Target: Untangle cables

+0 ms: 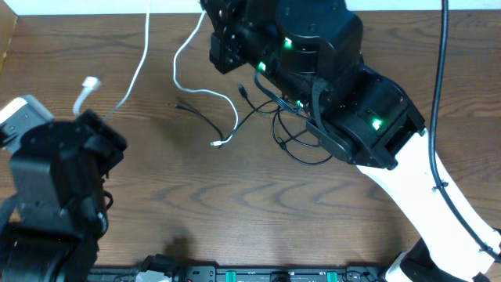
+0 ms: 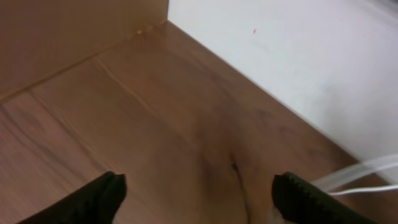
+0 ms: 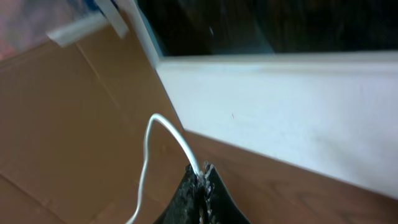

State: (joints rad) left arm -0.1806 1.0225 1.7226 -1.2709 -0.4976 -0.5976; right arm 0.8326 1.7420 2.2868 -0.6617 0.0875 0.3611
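Left end effector [image 2: 199,190]: fingers [image 2: 106,194] spread wide, nothing between them, only bare wood of the worktop [image 1: 235,204] below. It sits at the near-left of the worktop.

Right end effector [image 3: 200,177]: fingers pressed together and pinching the white cable [image 3: 149,143]. It is at the far edge, by the white wall [image 3: 280,106].

White cable, overhead view: runs from the right end effector in a loop toward the centre and ends in a small plug [image 1: 218,143] lying flat.

Second white strand [image 1: 141,63]: comes down from the far edge to just beside the left end effector, with a white plug end [image 1: 90,82] close by. Cannot tell whether it joins the held cable. In the left wrist view it lies just right of the right-hand finger.

Black cables [image 1: 196,112]: a loose tangle at centre, partly under the right arm. One end crosses the white cable near its plug.
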